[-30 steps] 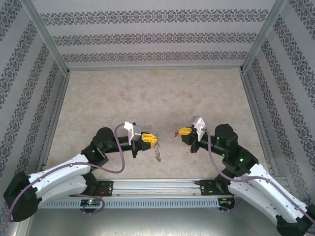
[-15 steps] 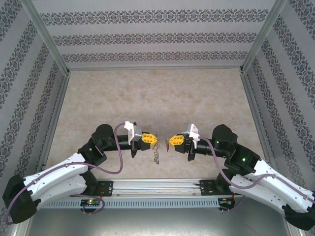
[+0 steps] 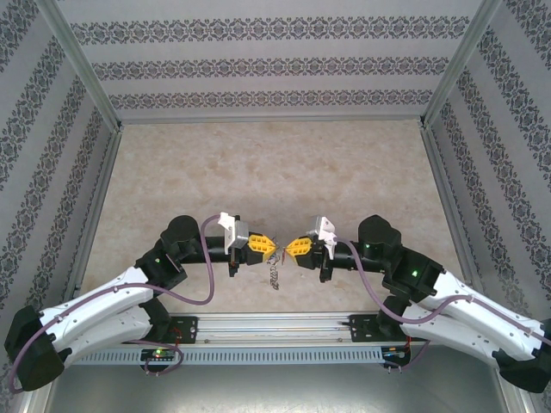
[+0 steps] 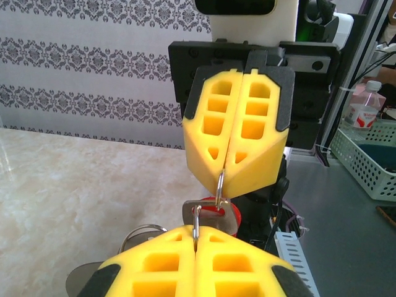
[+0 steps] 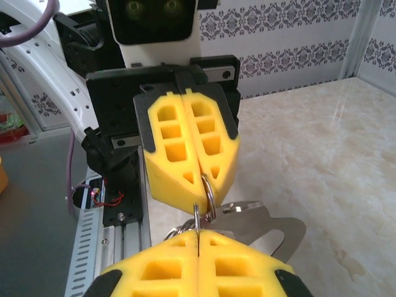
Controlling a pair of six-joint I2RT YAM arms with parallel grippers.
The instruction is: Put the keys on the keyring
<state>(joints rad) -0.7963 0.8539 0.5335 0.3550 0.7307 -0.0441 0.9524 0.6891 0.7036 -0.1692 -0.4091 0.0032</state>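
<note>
Looking at your left gripper [image 3: 266, 248], it is clenched on the keyring [image 5: 208, 190], whose chain [image 3: 275, 275] dangles over the near part of the table [image 3: 258, 172]. Your right gripper [image 3: 294, 248], clenched on a key [image 4: 230, 218], has swung left and now sits tip to tip with it; 1 second ago the 2 were apart. Key and ring now meet, so threading can start, though whether the key has caught the loop you cannot tell

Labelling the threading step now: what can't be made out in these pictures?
Top external: keyring too small to read, between left gripper and right gripper.
Left wrist: key half hidden behind left fingers; threaded or not, unclear.
Right wrist: flat metal piece partly hidden by right fingers.
</note>
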